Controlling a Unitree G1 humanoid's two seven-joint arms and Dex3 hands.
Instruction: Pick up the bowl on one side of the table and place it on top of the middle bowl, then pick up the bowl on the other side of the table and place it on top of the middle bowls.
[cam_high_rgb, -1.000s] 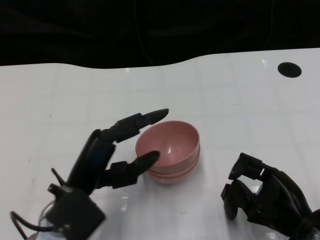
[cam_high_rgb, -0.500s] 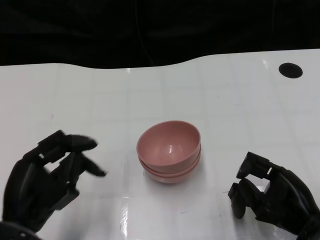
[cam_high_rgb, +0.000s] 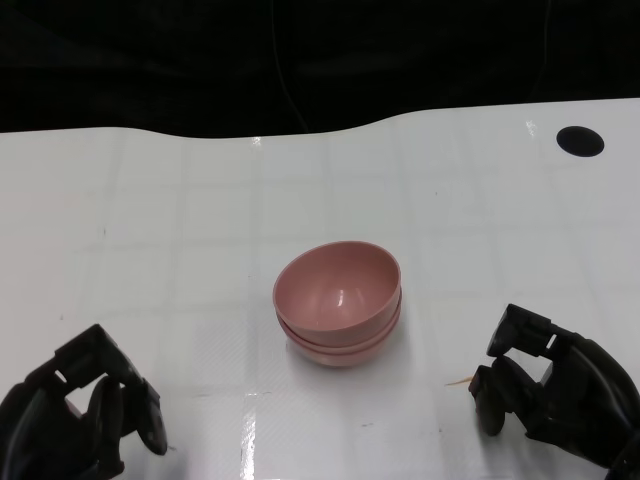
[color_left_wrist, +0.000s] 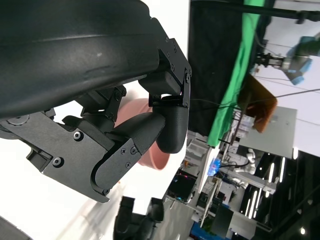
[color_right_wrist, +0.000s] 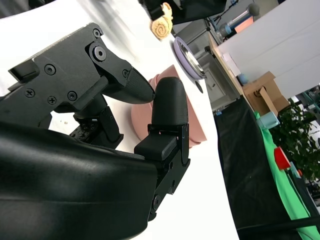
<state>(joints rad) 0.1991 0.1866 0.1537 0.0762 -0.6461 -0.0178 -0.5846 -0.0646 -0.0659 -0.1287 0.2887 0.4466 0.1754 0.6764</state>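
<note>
The pink bowls (cam_high_rgb: 338, 303) sit nested in one stack near the middle of the white counter (cam_high_rgb: 200, 200), the top bowl tipped a little so its opening leans toward the robot's left. Two rims show under it at the stack's near side (how many bowls are in there I cannot count for sure).

The left robot hand (cam_high_rgb: 75, 415) hovers at the near left corner, well apart from the stack, fingers curled in on nothing. From its wrist camera the curled fingers (color_left_wrist: 167, 125) hide part of the bowls, pink showing behind them.

The right robot hand (cam_high_rgb: 550, 390) sits at the near right, also well clear of the stack, its fingers likewise curled inward and holding nothing. Its own camera shows the fingertips (color_right_wrist: 170, 107) drawn close together with the bowls beyond them.

A round black hole (cam_high_rgb: 580, 140) marks the counter's far right corner. A tiny orange speck (cam_high_rgb: 458, 381) lies on the counter just beside the right robot hand.
</note>
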